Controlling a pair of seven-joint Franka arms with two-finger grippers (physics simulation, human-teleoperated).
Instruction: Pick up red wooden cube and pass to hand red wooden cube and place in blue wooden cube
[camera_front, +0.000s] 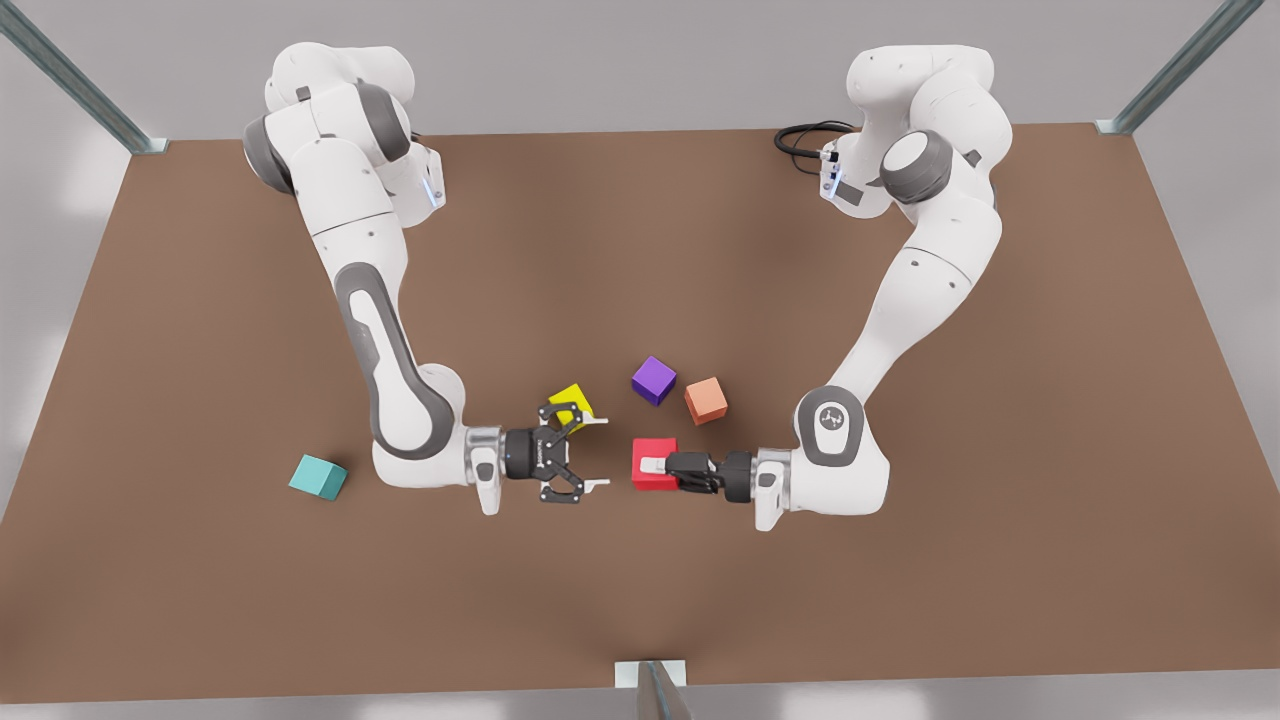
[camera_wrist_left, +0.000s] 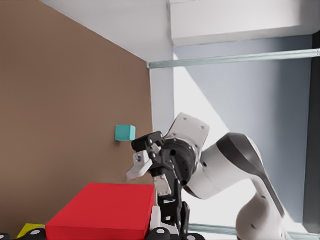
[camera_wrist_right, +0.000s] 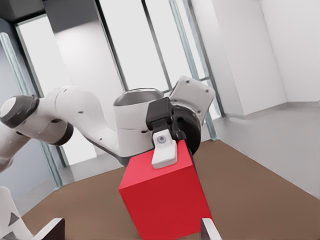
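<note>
The red wooden cube (camera_front: 655, 463) hangs just above the table's middle, and my left gripper (camera_front: 662, 466), on the arm at the front view's right, is shut on it. The left wrist view has the cube (camera_wrist_left: 100, 212) close up. One white left finger pad (camera_wrist_right: 162, 148) lies on the cube (camera_wrist_right: 165, 200) in the right wrist view. My right gripper (camera_front: 598, 452), on the arm at the front view's left, faces the cube with its fingers open and a small gap between them and it. The blue wooden cube (camera_front: 318, 477) (camera_wrist_left: 124, 132), teal in colour, rests on the table beside the right arm.
A yellow cube (camera_front: 572, 403) sits right behind the right gripper's far finger. A purple cube (camera_front: 654, 380) and a salmon-orange cube (camera_front: 706, 400) lie just beyond the red one. A black cable (camera_front: 805, 140) coils near the far arm base.
</note>
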